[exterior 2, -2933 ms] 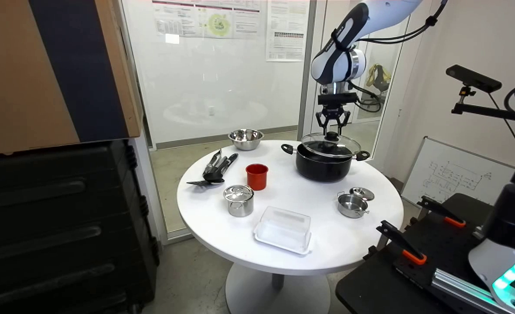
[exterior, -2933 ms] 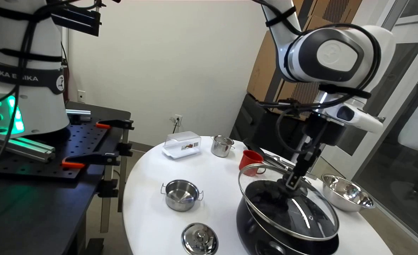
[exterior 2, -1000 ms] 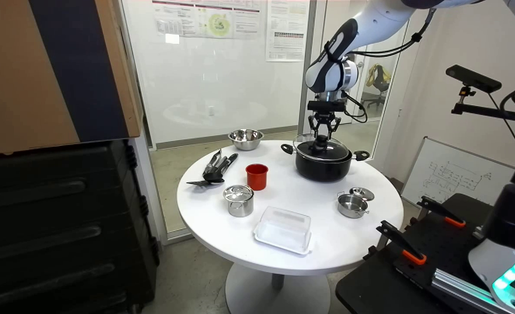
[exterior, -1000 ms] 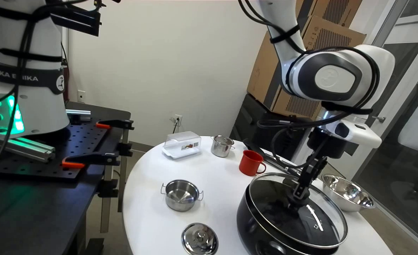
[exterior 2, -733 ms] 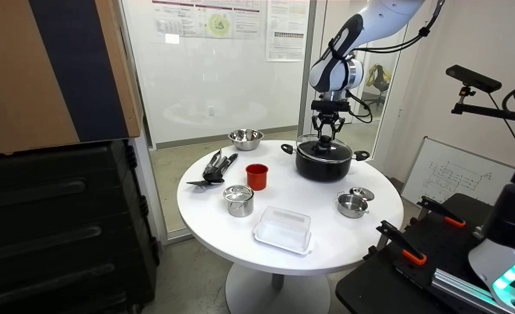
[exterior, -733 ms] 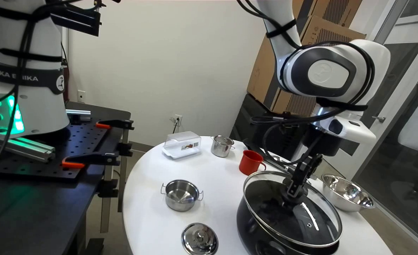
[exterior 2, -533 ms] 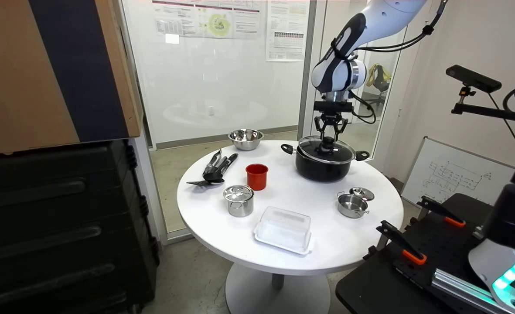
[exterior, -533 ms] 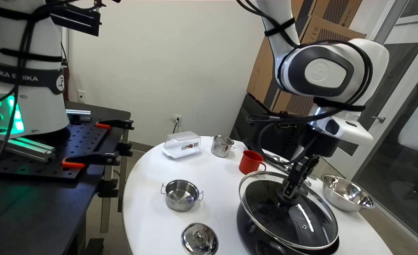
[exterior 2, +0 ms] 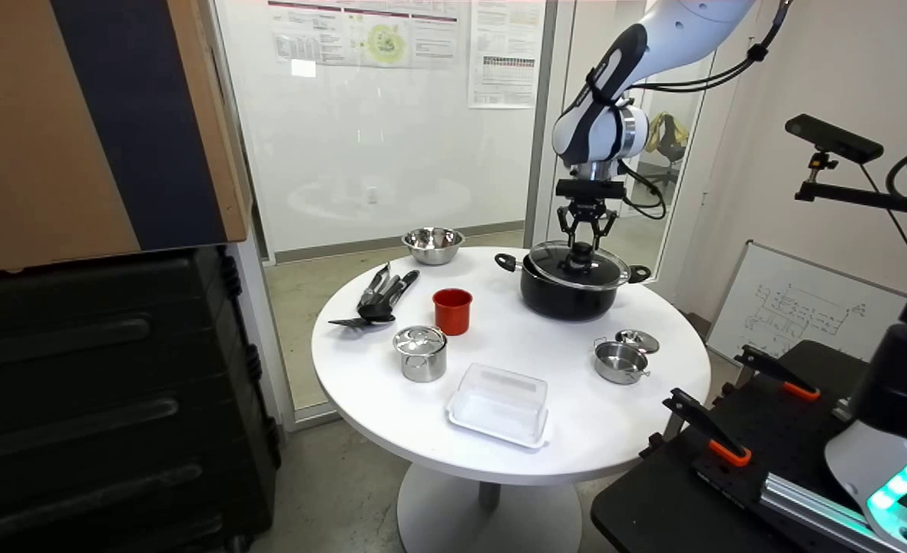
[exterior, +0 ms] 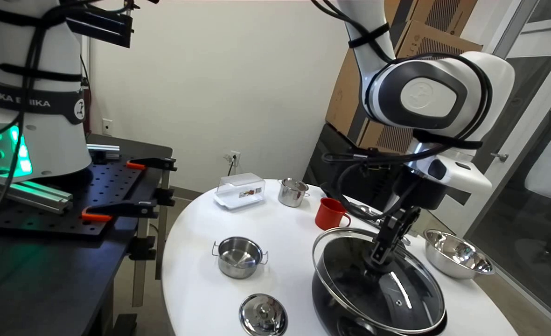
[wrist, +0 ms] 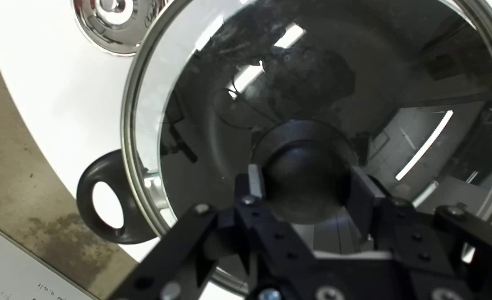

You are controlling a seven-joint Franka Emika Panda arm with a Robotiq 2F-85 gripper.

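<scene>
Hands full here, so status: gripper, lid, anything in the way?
Gripper clamped on knob of glass lid. Lid looks off-centre over black pot, seating unclear. No blockage seen.

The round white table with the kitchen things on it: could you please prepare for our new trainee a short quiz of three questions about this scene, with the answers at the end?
1. Short answer: by which part does the gripper hold the glass lid?
2. True or false: a metal lid lies on the table near the open metal pot.
3. Choose the colour of the mug: A blue, B red, C green.

Key: 1. By its knob, which sits between the fingers. 2. True. 3. B.
</scene>
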